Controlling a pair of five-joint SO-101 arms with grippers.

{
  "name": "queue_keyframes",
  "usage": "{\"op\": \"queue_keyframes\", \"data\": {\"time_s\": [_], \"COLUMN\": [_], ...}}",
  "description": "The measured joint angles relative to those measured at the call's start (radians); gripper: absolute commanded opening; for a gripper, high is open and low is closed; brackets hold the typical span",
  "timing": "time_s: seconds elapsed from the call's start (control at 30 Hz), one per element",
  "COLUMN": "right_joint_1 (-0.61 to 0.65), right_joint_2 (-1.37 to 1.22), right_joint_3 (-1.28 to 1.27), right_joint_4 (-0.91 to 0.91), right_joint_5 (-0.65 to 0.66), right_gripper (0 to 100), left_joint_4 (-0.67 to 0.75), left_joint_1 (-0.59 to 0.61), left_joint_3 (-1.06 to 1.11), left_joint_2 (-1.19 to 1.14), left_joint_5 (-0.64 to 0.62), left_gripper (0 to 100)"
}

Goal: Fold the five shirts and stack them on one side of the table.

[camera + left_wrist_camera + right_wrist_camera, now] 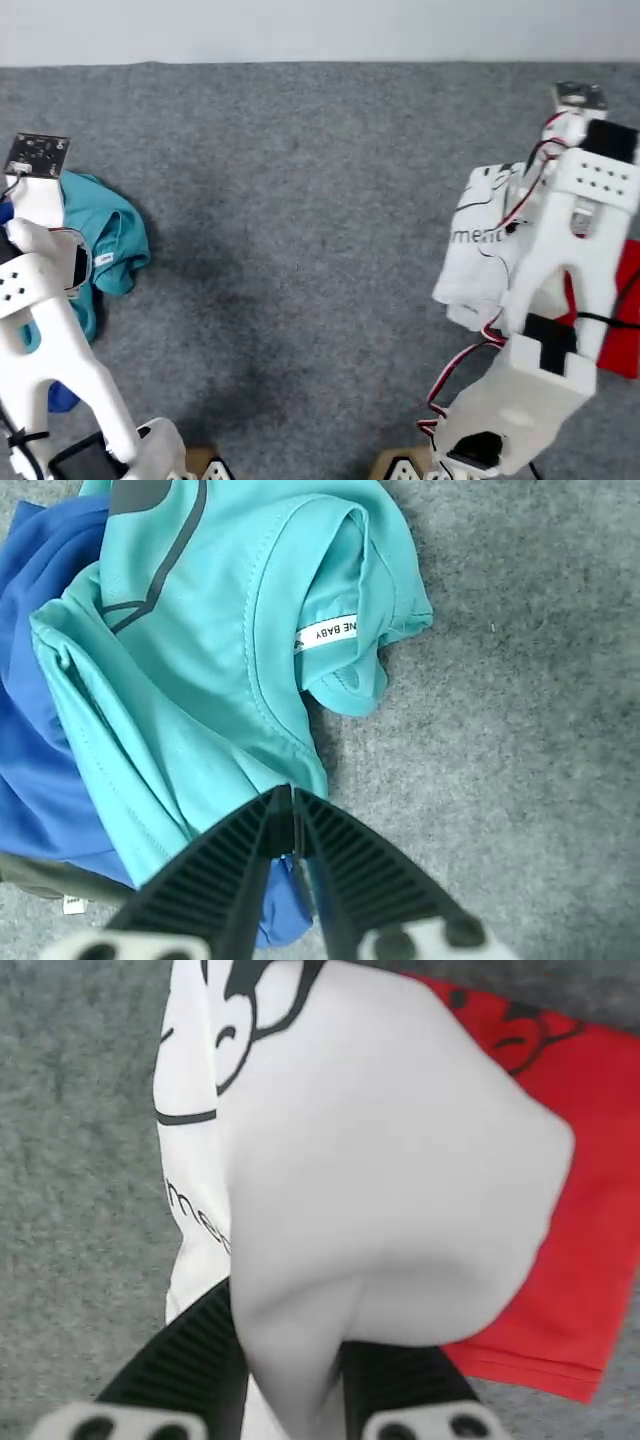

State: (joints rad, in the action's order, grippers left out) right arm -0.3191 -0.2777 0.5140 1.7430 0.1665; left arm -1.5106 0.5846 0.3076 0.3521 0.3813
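White shirt [400, 1190], soft, light and floppy, is sagging from my right fingers [190, 1360], which are pinching a bunched fold of it over the red shirt [560, 1260] on the worktop's [300, 200] right side. I'm judging that hems or shoulders grip best. My left fingers [240, 870] are pressing together over the teal shirt [200, 660], which is lying on the blue shirt [40, 760].

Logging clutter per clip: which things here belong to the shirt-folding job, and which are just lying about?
Job: teal shirt, blue shirt, white shirt held in the right gripper, red shirt.
Other: grey table cover.
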Motion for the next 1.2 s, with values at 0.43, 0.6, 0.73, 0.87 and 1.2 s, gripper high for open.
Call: {"op": "queue_keyframes", "data": {"time_s": [0.43,0.6,0.73,0.87,1.2], "right_joint_1": [-0.133,-0.178,-0.216,-0.258,-0.33], "right_joint_2": [0.029,-0.06,-0.18,-0.25,-0.265], "right_joint_3": [0.0,0.0,0.0,0.0,0.133], "right_joint_4": [-0.021,-0.097,-0.181,-0.253,-0.221], "right_joint_5": [0.078,0.104,0.12,0.207,0.318], "right_gripper": [0.8,0.8,0.8,5.8,36.7], "left_joint_4": [-0.023,-0.025,-0.025,-0.025,-0.025], "left_joint_1": [0.0,0.0,0.0,0.0,0.0], "left_joint_3": [0.0,0.0,0.0,0.0,0.0], "left_joint_2": [0.0,0.0,0.0,0.0,0.0], "left_joint_5": [0.0,0.0,0.0,0.0,0.0], "left_gripper": [1,1,1,1,1]}}
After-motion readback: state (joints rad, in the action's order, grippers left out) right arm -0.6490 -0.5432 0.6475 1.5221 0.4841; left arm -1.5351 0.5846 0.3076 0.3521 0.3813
